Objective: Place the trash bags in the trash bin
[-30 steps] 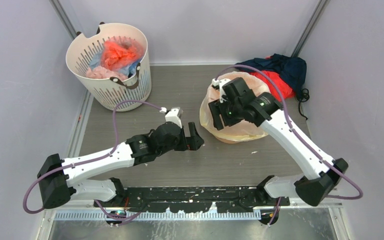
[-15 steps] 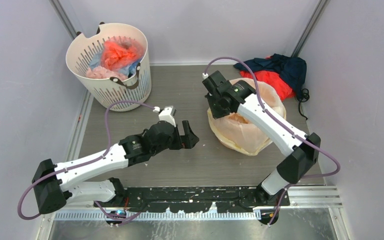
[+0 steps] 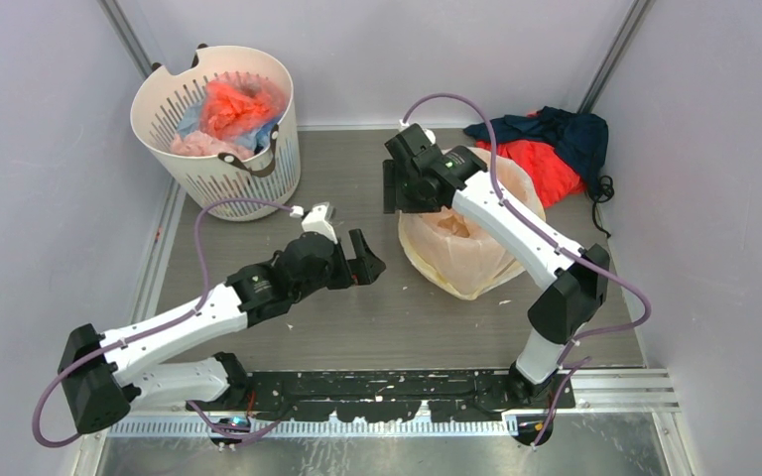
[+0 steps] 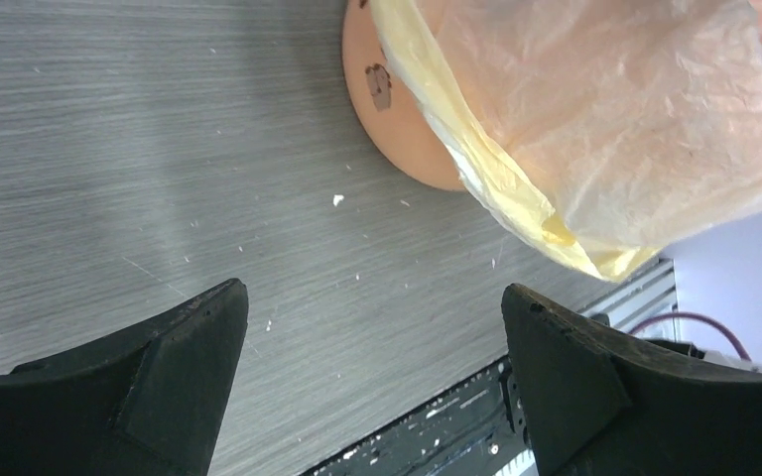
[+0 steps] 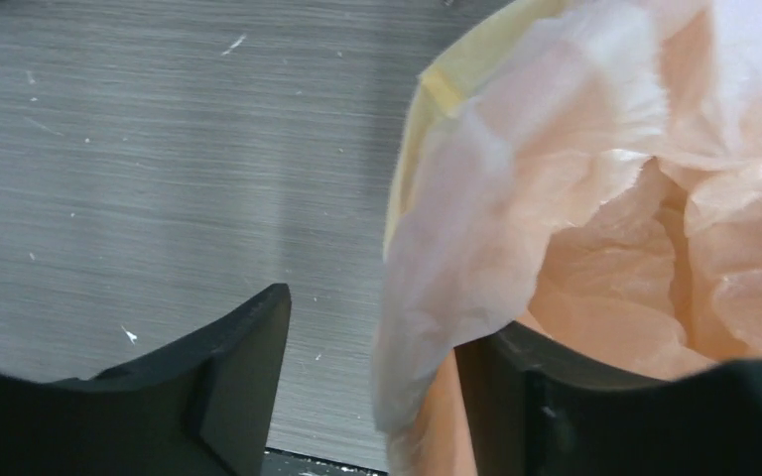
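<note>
The pale-yellow trash bag (image 3: 476, 260) is draped over and into the orange trash bin, which shows through the film at right of centre. In the left wrist view the bin's bare orange side (image 4: 402, 139) with its small print shows below the bag (image 4: 615, 119). My right gripper (image 3: 400, 195) is open at the bin's left rim. In the right wrist view (image 5: 372, 347) it straddles a hanging flap of the bag (image 5: 437, 297), with one finger (image 5: 556, 397) on the bin's inner side. My left gripper (image 3: 365, 260) is wide open and empty, just left of the bin (image 4: 375, 327).
A white slotted basket (image 3: 184, 164) with red, pink and blue bundles (image 3: 233, 107) stands at the back left. A red and navy cloth heap (image 3: 556, 149) lies behind the bin at the back right. Walls close both sides. A black rail (image 3: 387, 387) runs along the near edge.
My right arm has swung back and left, its gripper going from over the bin's mouth to its left rim. The bag-covered bin has shifted a little. My left gripper has crept up and left.
</note>
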Tool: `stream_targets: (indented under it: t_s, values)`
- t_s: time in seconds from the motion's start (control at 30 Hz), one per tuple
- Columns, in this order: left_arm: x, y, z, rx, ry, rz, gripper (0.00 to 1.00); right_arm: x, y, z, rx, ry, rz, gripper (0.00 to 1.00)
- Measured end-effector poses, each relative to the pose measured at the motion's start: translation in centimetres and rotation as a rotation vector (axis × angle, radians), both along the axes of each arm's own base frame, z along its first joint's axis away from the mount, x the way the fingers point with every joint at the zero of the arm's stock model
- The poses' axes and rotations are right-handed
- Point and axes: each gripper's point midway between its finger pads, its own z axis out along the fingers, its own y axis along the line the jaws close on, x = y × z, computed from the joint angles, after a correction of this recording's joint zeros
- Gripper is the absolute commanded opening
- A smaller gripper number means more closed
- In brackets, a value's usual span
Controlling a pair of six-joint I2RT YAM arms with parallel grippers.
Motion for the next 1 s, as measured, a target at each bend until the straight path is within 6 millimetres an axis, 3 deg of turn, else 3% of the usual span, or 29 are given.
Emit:
stream_targets:
  t_s: [0.13,0.2,0.27,0.4,0.5,0.57,0.7,0.87,0.93,1.0]
  values:
    - [1.8,0.3,-1.0,-0.003,0.028,0.047,1.0,0.1,0.8,0.7,0.05,-0.021,0.006,0.78]
    - [2.6,0.0,-2.2,0.009,0.053,0.059,1.0,-0.2,0.6,1.6,0.066,-0.037,0.012,0.74]
    - [3.2,-0.4,-3.3,0.023,0.077,0.062,1.0,-0.6,0.1,3.2,0.083,-0.073,0.013,0.57]
    - [3.9,-2.2,-4.0,0.02,0.106,0.038,1.0,-1.3,-3.1,7.0,0.1,-0.161,-0.025,0.04]
    - [4.8,-3.8,-3.2,-0.016,0.1,0.026,0.96,-0.9,-7.8,9.4,0.119,-0.228,-0.126,0.01]
    - [5.2,-4.5,-2.3,-0.047,0.087,0.021,0.9,-0.6,-10.5,9.5,0.11,-0.241,-0.187,0.01]
    - [5.5,-5.1,-1.0,-0.082,0.067,0.017,0.7,-0.2,-13.8,5.1,0.068,-0.153,-0.255,0.01]
    - [6.4,-6.2,-0.5,-0.099,0.057,0.015,0.5,-0.5,-13.5,-3.7,0.013,0.058,-0.229,0.01]
    - [6.8,-6.8,-0.8,-0.097,0.061,0.008,0.45,-0.6,-13.1,-5.8,0.01,0.112,-0.216,0.01]
    - [7.0,-7.3,-1.6,-0.09,0.073,0.006,0.41,-0.3,-12.7,-6.5,0.018,0.123,-0.205,0.01]
